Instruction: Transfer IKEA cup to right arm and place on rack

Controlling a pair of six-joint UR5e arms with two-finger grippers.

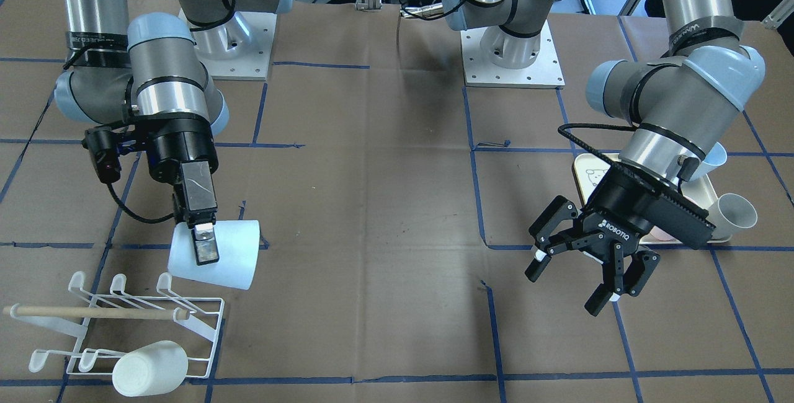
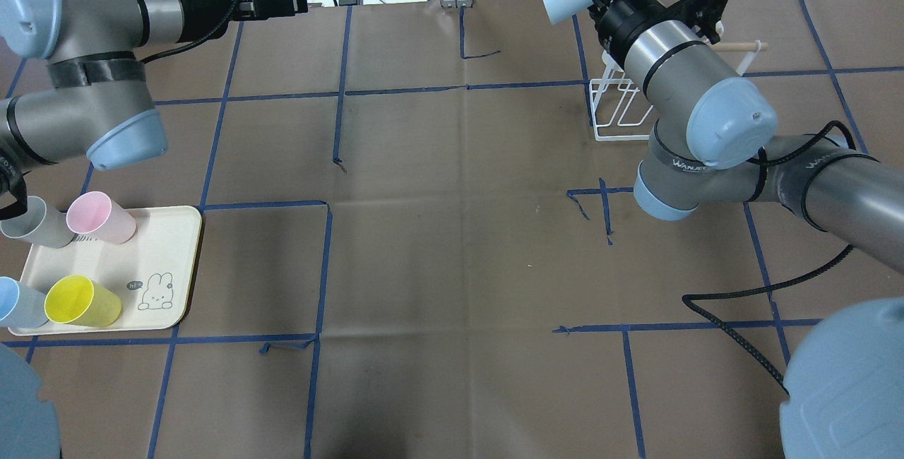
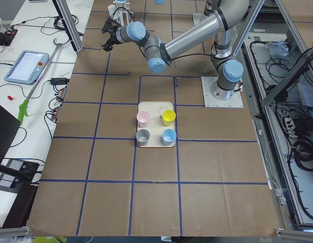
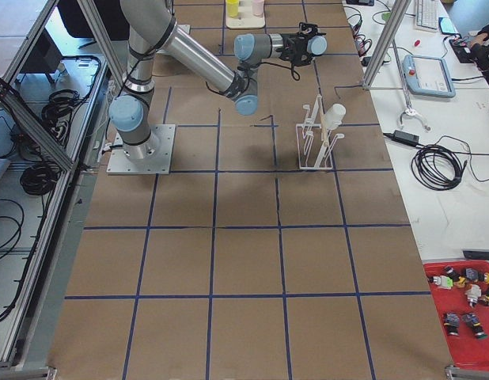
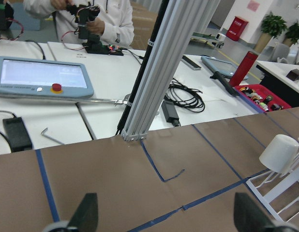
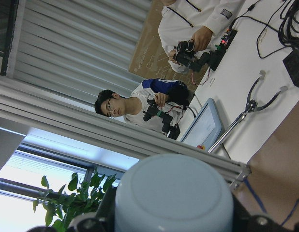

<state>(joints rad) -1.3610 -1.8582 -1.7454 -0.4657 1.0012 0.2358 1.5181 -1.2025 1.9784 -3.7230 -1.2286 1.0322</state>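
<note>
Fingers of the right gripper [image 1: 203, 243] pinch the pale-blue cup [image 1: 234, 254] across its wall. The cup hangs on its side, long axis roughly level, and its wider end appears to face the robot's left. The rack [image 1: 142, 313] sits near the tabletop's far edge on the robot's right, just beyond and below the cup, with a white cup [image 1: 150, 368] on one prong. The left gripper [image 1: 580, 279] hangs spread and empty near the tray [image 1: 580, 173], well apart.

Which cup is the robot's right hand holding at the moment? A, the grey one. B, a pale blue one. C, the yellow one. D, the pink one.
B: the right hand is closed on a pale blue cup near the rack, while the yellow cup, pink cup and grey cup stand on the tray.
</note>
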